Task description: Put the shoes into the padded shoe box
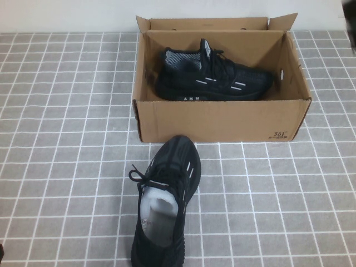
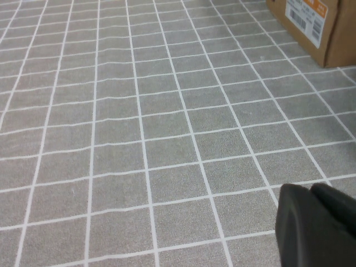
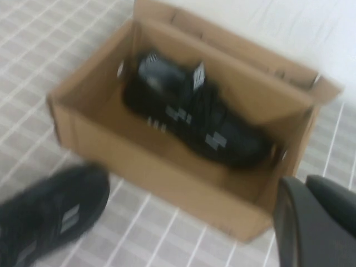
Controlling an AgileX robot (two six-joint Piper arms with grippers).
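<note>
Loose black knit sneaker (image 1: 163, 208) lies on grey tiled mat (image 1: 61, 167), long axis toe-first at brown cardboard shoe box (image 1: 222, 119) holding its mate (image 1: 214, 75); left gripper (image 2: 316, 225) and right gripper (image 3: 314, 222) only partly in high view, at its edges, jaw states and nearer arm unclear.

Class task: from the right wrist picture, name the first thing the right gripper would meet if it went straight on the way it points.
Probably the cardboard box, near its corner, though depth is unclear. The right gripper hangs beside it; the left gripper faces bare cloth.
</note>
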